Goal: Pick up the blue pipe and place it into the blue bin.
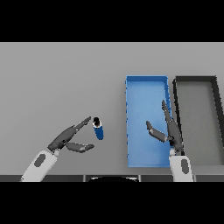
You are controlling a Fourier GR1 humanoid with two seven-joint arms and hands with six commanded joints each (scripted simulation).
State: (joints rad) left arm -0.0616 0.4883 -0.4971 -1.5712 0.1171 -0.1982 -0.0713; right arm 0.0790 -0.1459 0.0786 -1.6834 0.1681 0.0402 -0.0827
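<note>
Pipe point(99, 127): on the table, left of the bin point(133, 87), not yet gripped.
Left hand point(70, 139): fingers spread, beside the pipe.
Right hand point(168, 130): fingers relaxed, over the bin.
Left to do: grasp, carry, drop.

pipe point(99, 128) left of bin point(146, 83); tray point(196, 80) right of bin

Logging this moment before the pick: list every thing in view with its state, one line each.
blue pipe: lying on the table, not held, outside the bin.
blue bin: holds no pipe yet.
dark bin: nothing shows in it.
left hand: open, fingertips near the pipe.
right hand: open, over the blue bin's right edge, holding nothing.
</note>
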